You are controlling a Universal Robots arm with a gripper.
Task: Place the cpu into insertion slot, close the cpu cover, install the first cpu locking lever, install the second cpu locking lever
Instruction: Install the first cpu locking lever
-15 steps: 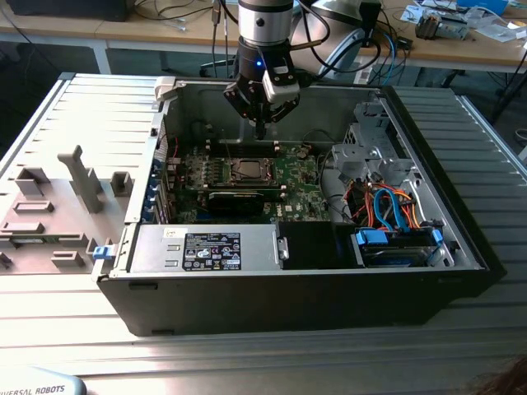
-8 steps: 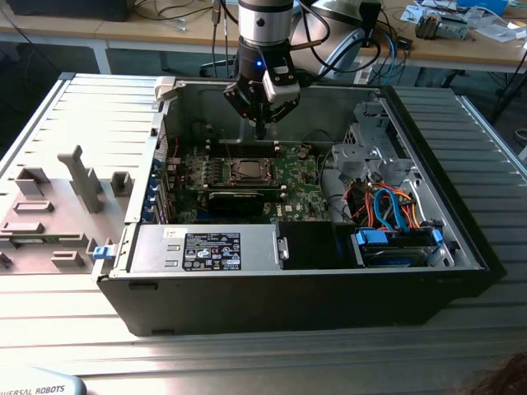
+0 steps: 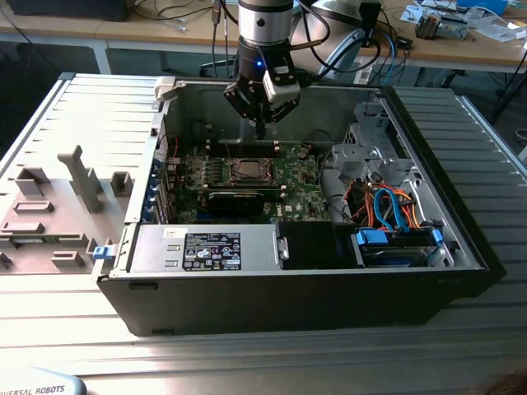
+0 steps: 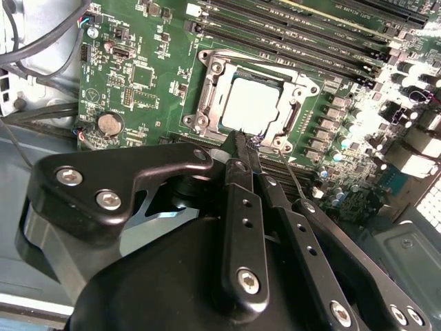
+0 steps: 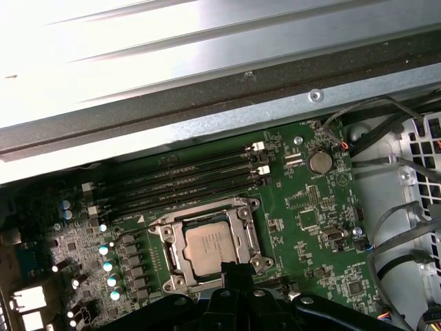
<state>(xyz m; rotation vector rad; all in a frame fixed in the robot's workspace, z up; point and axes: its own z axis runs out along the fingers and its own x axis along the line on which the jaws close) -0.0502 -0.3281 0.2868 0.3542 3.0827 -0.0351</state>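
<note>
The cpu [image 4: 251, 103] [image 5: 213, 248] lies silver side up in the insertion slot [image 4: 213, 67] in the middle of the green motherboard [image 3: 288, 177]. The cpu cover [image 4: 293, 110] [image 5: 169, 241] lies flat around the chip as a metal frame. A thin metal lever rod [image 4: 293, 176] slants up from the socket's corner beside my fingers. My gripper [image 4: 244, 141] [image 3: 259, 130] hangs just above the socket's near edge, its fingers [image 4: 238, 179] pressed together with nothing seen between them. In the first wrist view the gripper's tip [image 5: 238, 270] sits at the socket's rim.
Long memory slots [image 4: 310, 27] [image 5: 186, 183] run beside the socket. A coin battery [image 4: 109, 123] and cables [image 3: 387, 206] lie toward the exterior view's right. A black card [image 3: 239, 197] and the power supply [image 3: 206, 247] sit in front. The case walls [image 3: 272, 99] ring everything.
</note>
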